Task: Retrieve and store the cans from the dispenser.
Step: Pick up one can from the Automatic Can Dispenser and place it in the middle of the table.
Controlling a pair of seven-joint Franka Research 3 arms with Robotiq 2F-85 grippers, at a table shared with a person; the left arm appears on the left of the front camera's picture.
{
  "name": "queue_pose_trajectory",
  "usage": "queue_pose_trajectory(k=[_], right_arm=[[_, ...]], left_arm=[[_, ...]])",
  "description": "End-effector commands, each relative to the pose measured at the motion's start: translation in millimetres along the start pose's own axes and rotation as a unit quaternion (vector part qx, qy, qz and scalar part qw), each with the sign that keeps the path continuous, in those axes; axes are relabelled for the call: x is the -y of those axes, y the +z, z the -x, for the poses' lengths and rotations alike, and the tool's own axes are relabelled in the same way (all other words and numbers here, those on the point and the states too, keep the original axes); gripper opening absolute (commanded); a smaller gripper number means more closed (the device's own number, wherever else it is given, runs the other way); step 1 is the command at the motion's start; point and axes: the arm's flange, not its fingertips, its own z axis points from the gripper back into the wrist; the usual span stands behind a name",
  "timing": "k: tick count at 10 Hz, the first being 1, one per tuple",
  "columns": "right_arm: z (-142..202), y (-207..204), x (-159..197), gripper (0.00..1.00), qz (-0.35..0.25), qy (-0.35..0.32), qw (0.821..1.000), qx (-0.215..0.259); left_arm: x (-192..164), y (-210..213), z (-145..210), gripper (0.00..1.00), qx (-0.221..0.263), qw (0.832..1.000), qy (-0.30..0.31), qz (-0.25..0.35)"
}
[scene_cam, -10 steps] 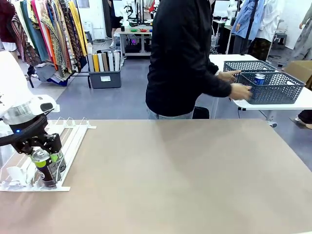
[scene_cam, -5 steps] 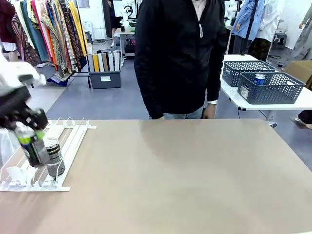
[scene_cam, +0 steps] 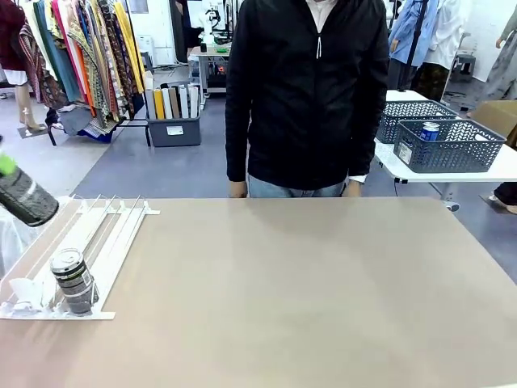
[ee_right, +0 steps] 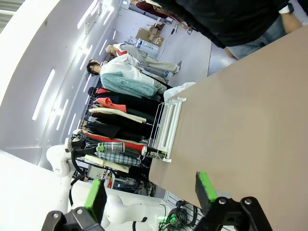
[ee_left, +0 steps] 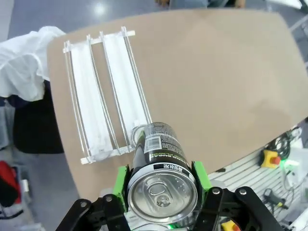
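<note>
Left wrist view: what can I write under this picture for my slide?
The left pincer holds a dark can, silver top toward us, above the dispenser on the table.

You have the tan counter (scene_cam: 307, 291) with 1 dispenser (scene_cam: 105, 234) lying flat at its 9 o'clock edge.

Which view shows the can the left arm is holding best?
Left wrist view: the can sits close up, lid and label visible, clamped between the left end effector's green pads. The front view catches it tilted at the left edge, partly cut off. The right wrist view shows it small and far away.
</note>
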Motion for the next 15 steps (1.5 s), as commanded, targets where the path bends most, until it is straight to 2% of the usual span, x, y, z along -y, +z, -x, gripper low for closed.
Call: queue_pose_trajectory(k=[1,2,7,9,11,13,15], right_arm=[[-3.1,-1.8,-1.8,1.00,-0.013,0.012,1.000,0.009],[-3.1,-1.8,-1.8,1.00,-0.013,0.012,1.000,0.009],[-3.1,-1.8,-1.8,1.00,-0.013,0.012,1.000,0.009],[-3.1,-1.8,-1.8,1.00,-0.013,0.012,1.000,0.009],[-3.1,-1.8,-1.8,1.00,-0.013,0.012,1.000,0.009],[-3.1,-1.8,-1.8,1.00,-0.013,0.012,1.000,0.009],[-3.1,-1.8,-1.8,1.00,-0.013,0.012,1.000,0.009]], left_arm=[[-31.9,-13.2,13.8,0.00,0.020,0.996,0.079,0.033],[0.0,0.0,0.0,0.00,0.000,1.000,0.000,0.000],[1.1,-8.6,5.7,0.00,-0.006,1.000,0.007,-0.004],[26.2,-33.1,-23.5,0.00,0.007,0.999,-0.024,0.037],[95.0,-91.3,-78.7,0.00,-0.014,0.994,-0.099,0.053],[205.4,-186.7,-117.4,0.00,-0.116,0.960,-0.243,0.082],[291.6,-268.2,-120.5,0.00,-0.152,0.943,-0.294,0.022]])
